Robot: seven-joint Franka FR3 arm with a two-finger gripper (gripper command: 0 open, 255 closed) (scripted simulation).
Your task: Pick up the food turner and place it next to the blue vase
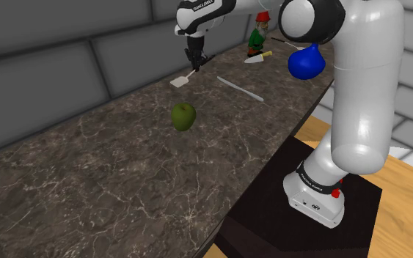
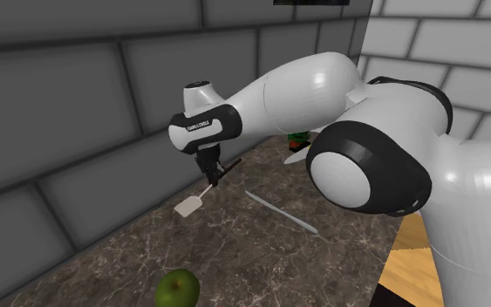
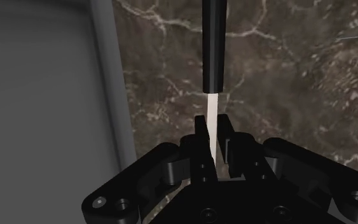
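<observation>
The gripper (image 1: 194, 60) hangs over the middle stretch of the dark marble counter (image 1: 109, 176), close to the grey block wall (image 1: 43, 66). In the wrist view its fingers (image 3: 201, 135) pinch the pale, thin shank of the turner (image 3: 213, 44), whose black handle runs away from the gripper (image 3: 213, 143) over the counter (image 3: 285, 83).

In the shoulder view the turner (image 1: 180, 81) slants, with its white blade at 7 o'clock from the gripper, low over the counter. I cannot tell whether the blade touches the counter. The second exterior view shows the gripper (image 2: 207, 166) with the turner's blade (image 2: 188, 207) below it at 7 o'clock.

In the shoulder view the blue vase (image 1: 306, 62) is at 3 o'clock from the gripper, well apart from the turner. A gnome (image 1: 258, 35) stands at 2 o'clock, with a yellow-handled knife (image 1: 258, 57) just beside it. A thin pale rod (image 1: 240, 89) lies at 4 o'clock, and a green apple (image 1: 183, 116) sits at 6 o'clock.
</observation>
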